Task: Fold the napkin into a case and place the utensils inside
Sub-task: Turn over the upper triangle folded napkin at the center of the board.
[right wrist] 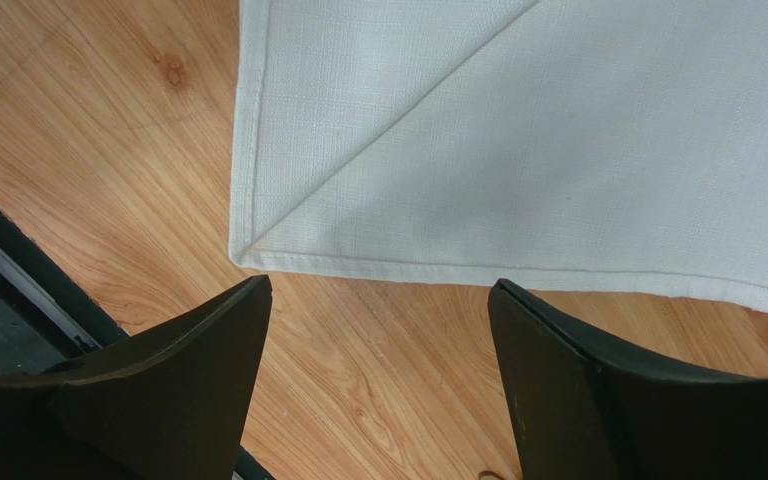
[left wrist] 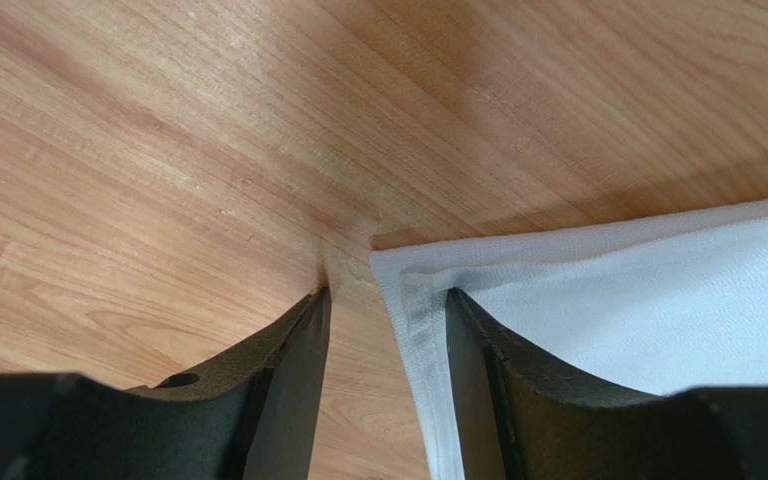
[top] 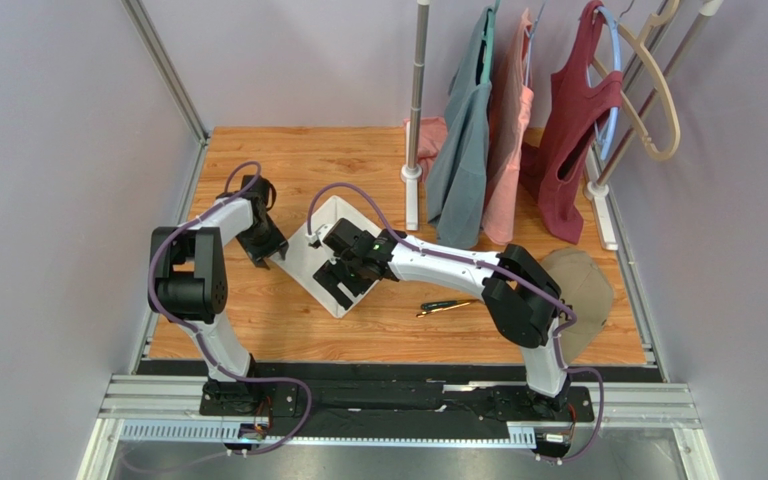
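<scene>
The white napkin (top: 310,247) lies flat on the wooden table as a diamond, with a diagonal fold line visible on the napkin (right wrist: 518,130) in the right wrist view. My left gripper (top: 276,256) sits at its left corner. In the left wrist view the left gripper (left wrist: 388,295) is open and straddles the hemmed corner of the napkin (left wrist: 658,290), one finger on bare wood and the other on the cloth. My right gripper (top: 341,284) hovers over the napkin's near part. The right gripper (right wrist: 380,283) stands wide open and holds nothing. The utensils (top: 445,307) lie on the wood to the right of the napkin.
A tan cap (top: 583,285) rests at the table's right side, behind the right arm's elbow. Garments (top: 488,150) hang from a rack with upright poles (top: 416,110) at the back right. The table's dark front edge (right wrist: 18,290) runs close to the right gripper.
</scene>
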You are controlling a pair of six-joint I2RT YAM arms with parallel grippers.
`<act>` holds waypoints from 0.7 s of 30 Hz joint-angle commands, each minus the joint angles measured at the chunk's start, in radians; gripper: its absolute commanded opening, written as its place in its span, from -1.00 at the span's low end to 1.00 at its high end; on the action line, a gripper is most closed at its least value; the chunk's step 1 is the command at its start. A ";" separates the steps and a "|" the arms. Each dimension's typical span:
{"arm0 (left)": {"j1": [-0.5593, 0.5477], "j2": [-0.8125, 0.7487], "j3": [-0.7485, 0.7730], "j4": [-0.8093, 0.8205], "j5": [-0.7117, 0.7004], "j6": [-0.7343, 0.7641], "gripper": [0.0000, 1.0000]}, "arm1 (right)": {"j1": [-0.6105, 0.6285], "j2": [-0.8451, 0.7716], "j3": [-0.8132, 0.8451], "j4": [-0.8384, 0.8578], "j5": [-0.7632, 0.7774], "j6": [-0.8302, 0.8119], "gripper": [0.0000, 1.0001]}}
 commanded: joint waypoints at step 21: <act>-0.047 -0.027 0.021 0.074 -0.060 0.064 -1.00 | 0.115 0.047 0.089 0.026 -0.005 -0.018 0.67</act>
